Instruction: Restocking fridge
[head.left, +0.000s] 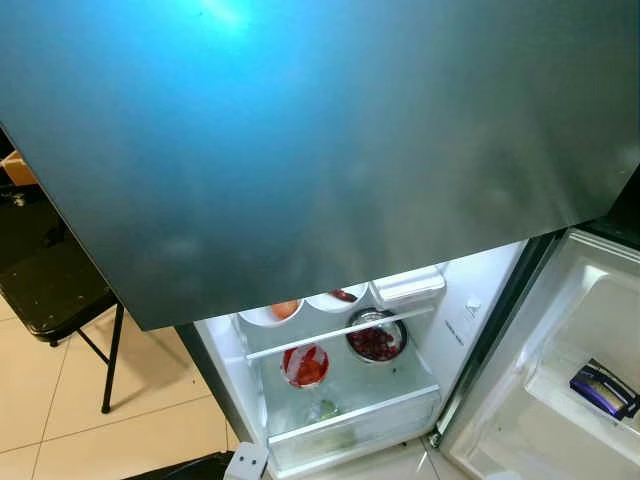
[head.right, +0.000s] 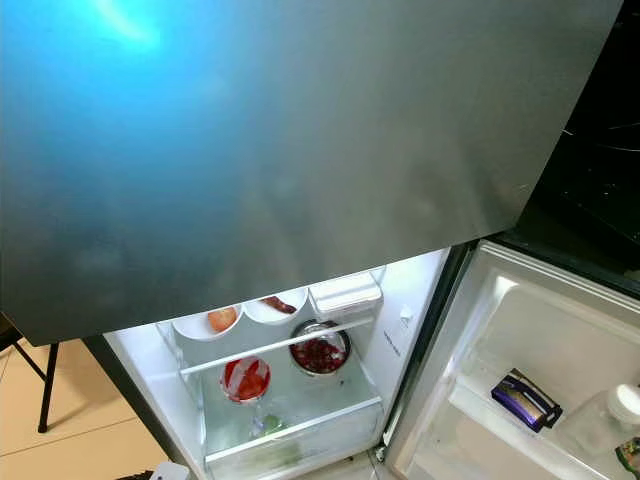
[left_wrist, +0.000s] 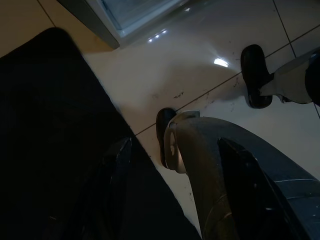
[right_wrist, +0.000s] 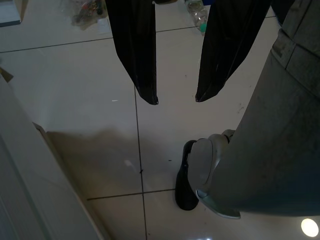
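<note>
The fridge stands before me, its grey upper door shut and its lit lower compartment open. Inside, two white bowls hold fruit on the shelf. A steel bowl of red berries and a red-topped container sit below, with something green in the bottom drawer. The open lower door carries a purple packet and a clear bottle. My left gripper hangs open over the floor by my leg. My right gripper hangs open too, nothing between its fingers.
A black folding chair stands to the left of the fridge on the beige tiled floor. A white ice tray sits at the back right of the shelf. My own legs and black feet are on the tiles.
</note>
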